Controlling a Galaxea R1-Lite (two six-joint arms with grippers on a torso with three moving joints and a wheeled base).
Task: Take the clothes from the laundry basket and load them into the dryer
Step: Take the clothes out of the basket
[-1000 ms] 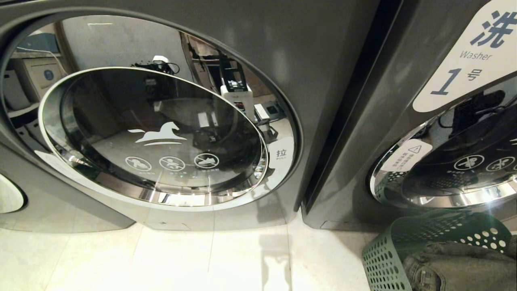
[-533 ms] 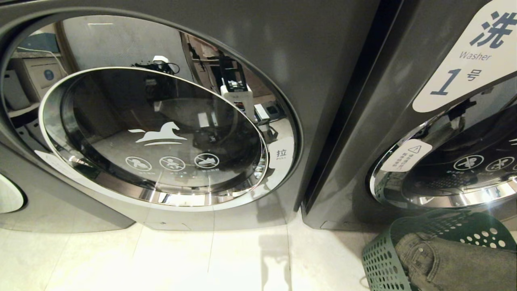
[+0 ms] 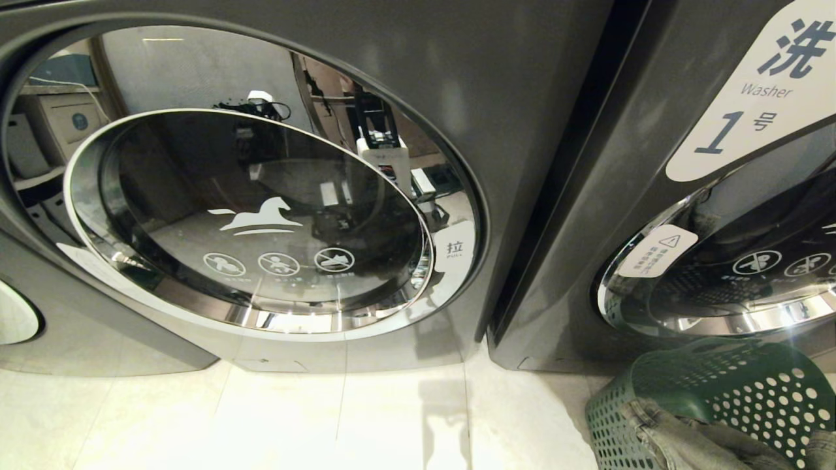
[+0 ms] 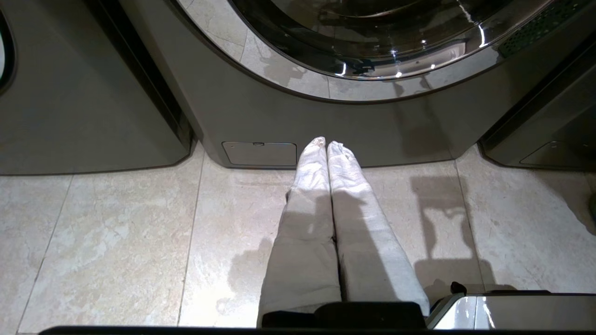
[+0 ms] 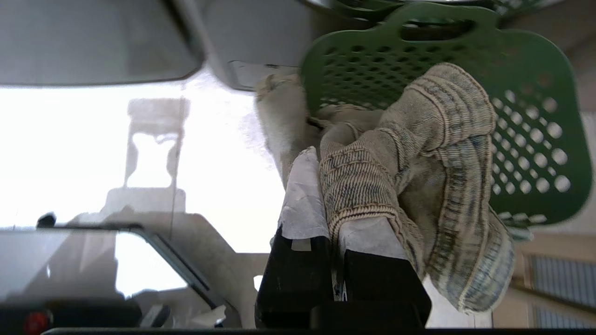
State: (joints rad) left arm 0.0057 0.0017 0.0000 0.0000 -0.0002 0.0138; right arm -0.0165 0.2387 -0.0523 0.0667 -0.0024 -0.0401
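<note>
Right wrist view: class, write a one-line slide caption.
Right tool shut on denim garment, beside the green laundry basket.

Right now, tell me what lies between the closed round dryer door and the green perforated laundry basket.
Head view: bare pale floor tiles and the washer's dark front corner separate the dryer door from the basket.

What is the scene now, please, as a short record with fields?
right gripper: shut on jeans, by the basket
left gripper: shut, empty, over the floor
basket: green, on floor, before the washer
jeans: partly in the basket
dryer door: closed
</note>
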